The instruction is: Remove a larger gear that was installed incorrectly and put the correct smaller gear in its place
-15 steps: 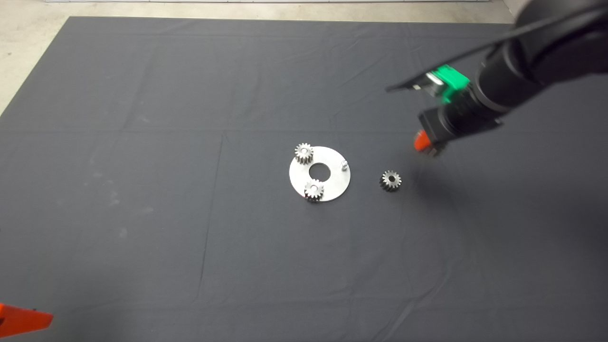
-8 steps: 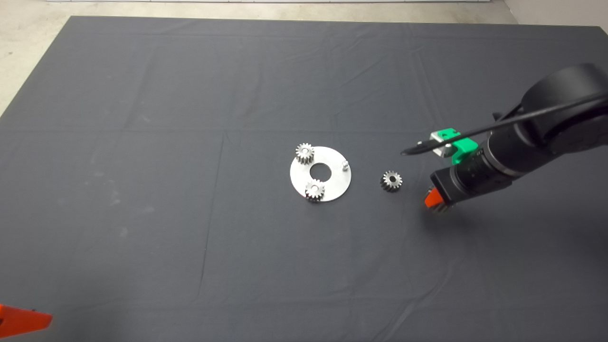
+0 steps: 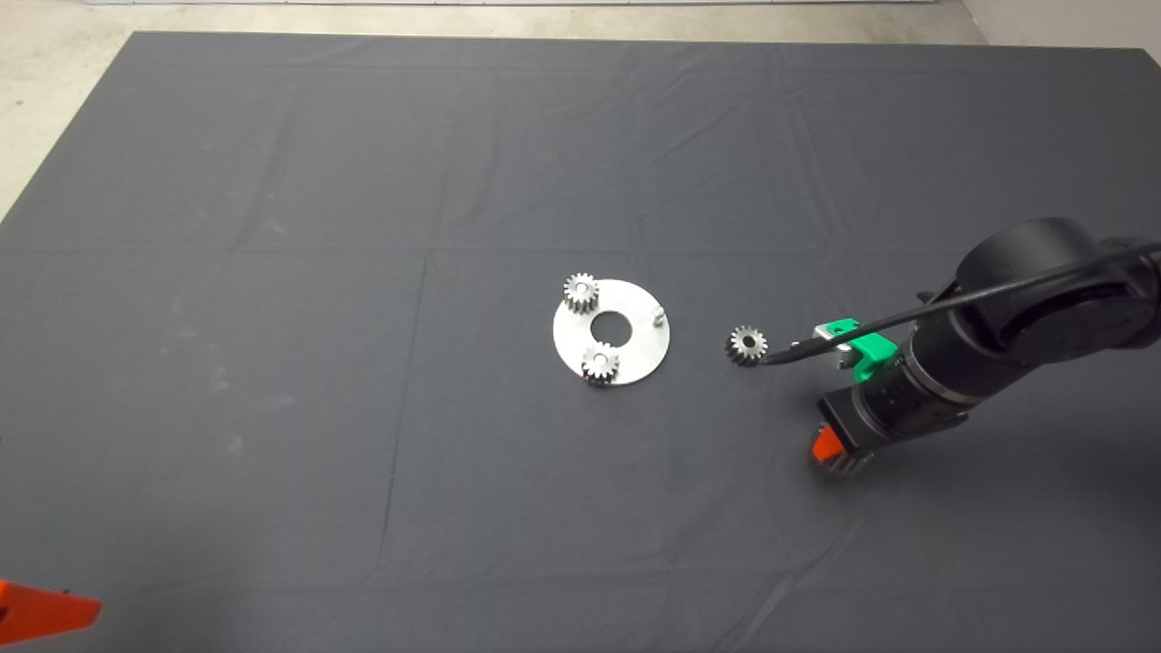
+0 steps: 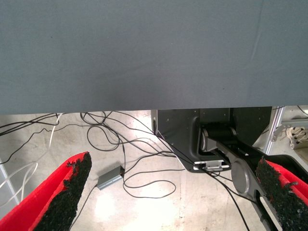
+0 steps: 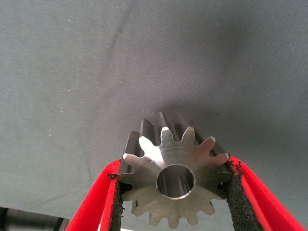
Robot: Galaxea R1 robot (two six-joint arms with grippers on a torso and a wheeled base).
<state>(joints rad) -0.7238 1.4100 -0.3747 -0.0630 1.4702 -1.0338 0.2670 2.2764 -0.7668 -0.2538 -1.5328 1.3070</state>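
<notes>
Larger gear [image 5: 173, 178] is held in the right gripper [image 5: 175, 166], whose jaws are closed to the gear's width, with the black pads [image 5: 114, 202] pressed on opposite teeth and the face with the centre hole turned toward the wrist camera. In the head view the right gripper [image 3: 834, 451] is seen low over the right part of the mat [image 3: 272, 181], nearer the front edge than the round steel plate [image 3: 635, 349]. What appears to be the gear shows only as a grey shape [image 3: 843, 464] under the red finger. Whether it touches the cloth cannot be told.

One peg [image 3: 658, 315] on the plate stands bare, while two silver gears [image 3: 580, 292] [image 3: 600, 363] sit on the other pegs. The smaller gear [image 3: 746, 345] lies flat on the mat between the plate and the right gripper, just beside the plate and apart from both.

Setting the larger gear aside is judged to be the step in hand. It would best be lowered until it rests flat before the jaws are parted, and released well clear of the smaller gear, so that the next grasp is not crowded.

The left gripper [image 3: 45, 612] is parked at the front left corner, its jaws wide apart and empty.
</notes>
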